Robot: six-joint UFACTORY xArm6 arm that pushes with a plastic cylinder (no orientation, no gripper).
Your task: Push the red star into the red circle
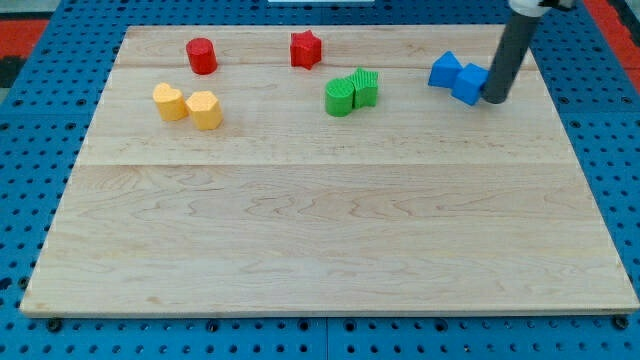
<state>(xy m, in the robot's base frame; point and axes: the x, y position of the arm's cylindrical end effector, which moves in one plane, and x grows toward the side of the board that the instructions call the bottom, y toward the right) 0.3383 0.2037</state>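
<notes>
The red star (306, 49) lies near the view's top, centre. The red circle (201, 56) is a short cylinder to its left, a clear gap between them. My tip (495, 99) is at the view's upper right, touching the right side of the blue blocks and far to the right of the red star. The rod rises from the tip toward the view's top edge.
Two blue blocks (458, 76) touch each other just left of my tip. Two green blocks (351, 92) sit together below and right of the red star. Two yellow blocks (188, 105) sit together below the red circle. The wooden board (320, 230) lies on a blue pegboard.
</notes>
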